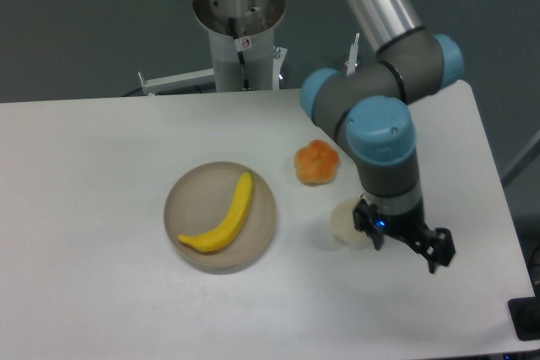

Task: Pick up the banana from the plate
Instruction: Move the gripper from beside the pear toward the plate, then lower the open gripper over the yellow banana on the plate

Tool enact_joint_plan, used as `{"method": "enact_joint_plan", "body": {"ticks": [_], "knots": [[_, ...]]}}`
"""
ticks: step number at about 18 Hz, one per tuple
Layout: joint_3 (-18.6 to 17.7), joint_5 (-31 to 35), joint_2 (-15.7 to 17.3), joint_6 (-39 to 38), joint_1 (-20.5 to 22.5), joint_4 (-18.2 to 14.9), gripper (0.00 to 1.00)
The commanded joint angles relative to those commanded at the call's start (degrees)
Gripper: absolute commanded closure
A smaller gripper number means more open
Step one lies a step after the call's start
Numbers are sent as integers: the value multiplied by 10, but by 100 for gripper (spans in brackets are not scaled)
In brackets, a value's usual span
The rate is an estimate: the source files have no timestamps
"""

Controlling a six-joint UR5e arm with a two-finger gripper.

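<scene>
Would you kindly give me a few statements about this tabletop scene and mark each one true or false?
1. The banana lies on the plate. True.
2. The end effector is gripping the banana. False: it is off to the right of the plate, next to the pear, and holds no fruit.
3. The orange fruit sits on the plate. False: it rests on the white table, to the right of the plate.
4. The arm partly hides the pear from the camera. True.
5. The banana is the only fruit on the plate. True.
</scene>
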Motion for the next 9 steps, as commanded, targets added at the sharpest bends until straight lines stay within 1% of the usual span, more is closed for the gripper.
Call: {"method": "enact_joint_plan", "body": {"ticks": [2, 3, 4, 6, 7, 8, 9], "knots": [[-8, -2, 11, -25, -10, -70, 0], [-10, -5, 17, -40, -14, -94, 0], [-12, -17, 24, -58, -19, -110, 0], [-18, -72, 29, -97, -30, -118, 0], [-21, -126, 34, -125, -31, -119, 0], [-29, -150, 35, -137, -32, -118, 0], [-39, -161, 37, -139, -33, -114, 0]]}}
